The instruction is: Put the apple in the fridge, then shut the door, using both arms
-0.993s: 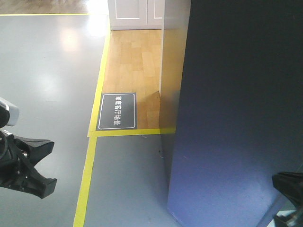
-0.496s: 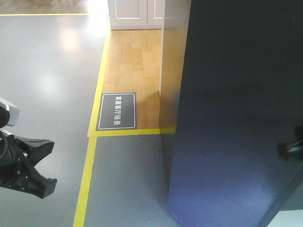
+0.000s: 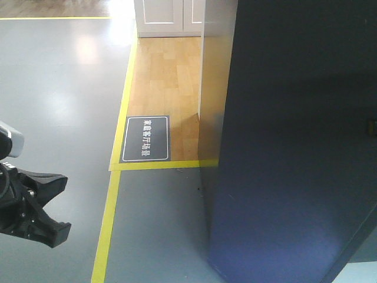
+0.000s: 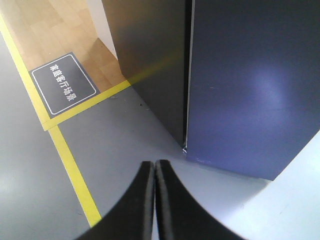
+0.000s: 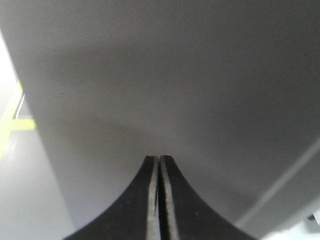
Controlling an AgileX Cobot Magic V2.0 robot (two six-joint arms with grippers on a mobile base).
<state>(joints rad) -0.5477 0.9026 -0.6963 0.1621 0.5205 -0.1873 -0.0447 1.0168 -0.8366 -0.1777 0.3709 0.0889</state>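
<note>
The apple is not in view. The fridge (image 3: 213, 88) stands at the right, and its dark grey door (image 3: 294, 147) fills the right half of the front view. In the left wrist view the door (image 4: 250, 85) lies almost against the fridge's side (image 4: 150, 60), with a thin gap between them. My left gripper (image 4: 154, 163) is shut and empty, low over the grey floor in front of the door's bottom corner. The left arm (image 3: 29, 206) shows at the lower left. My right gripper (image 5: 159, 158) is shut and empty, close to the flat grey door surface (image 5: 175, 75).
Yellow floor tape (image 3: 109, 224) runs along the grey floor and frames a wooden floor patch (image 3: 165, 76). A black floor sign (image 3: 145, 138) lies on it. A white cabinet (image 3: 168, 17) stands at the back.
The right gripper rose along the right edge of the front view and has almost left it. The left arm and the door have not visibly moved.
</note>
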